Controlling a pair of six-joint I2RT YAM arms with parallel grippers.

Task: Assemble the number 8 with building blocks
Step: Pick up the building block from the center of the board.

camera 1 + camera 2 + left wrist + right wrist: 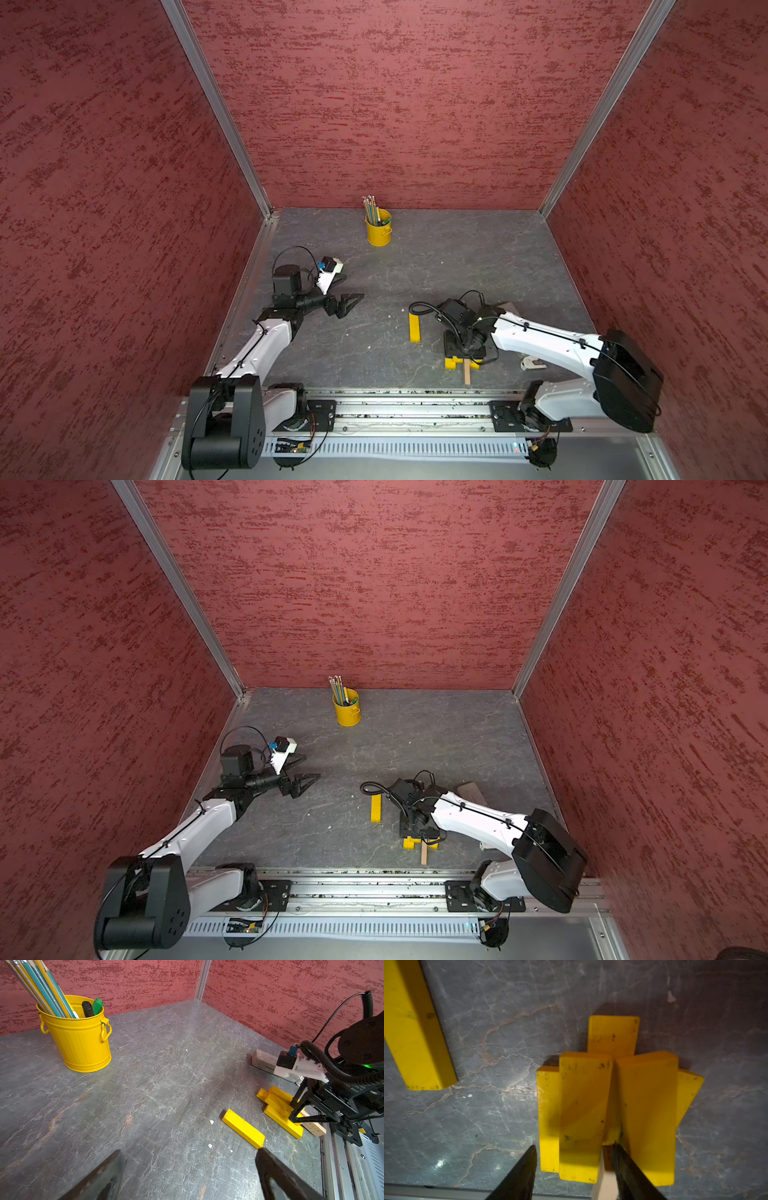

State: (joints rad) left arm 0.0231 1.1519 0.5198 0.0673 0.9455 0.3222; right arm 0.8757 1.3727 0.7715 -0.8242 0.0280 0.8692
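Several yellow building blocks lie in a loose pile (pixel 454 362) (pixel 411 842) (pixel 278 1103) near the table's front edge. They rest across a tan block (pixel 467 373) (pixel 604 1180). My right gripper (pixel 574 1147) (pixel 291 1112) points down over the pile, open. Its jaws straddle the top yellow block (pixel 581 1115) and a lower one beside it. One finger sits in the gap next to a tilted block (pixel 648 1115). A single yellow block (pixel 414 327) (pixel 243 1128) lies flat to the left of the pile. My left gripper (pixel 353 286) (pixel 189 1150) hovers open and empty at the left. No number 8 shows.
A yellow pencil bucket (pixel 379 232) (pixel 81 1043) stands at the back middle. A grey-brown slab (pixel 509 308) (pixel 264 1058) lies behind the right wrist. A small white object (pixel 532 363) sits under the right arm. The metal rail (pixel 395 399) runs along the table's front edge.
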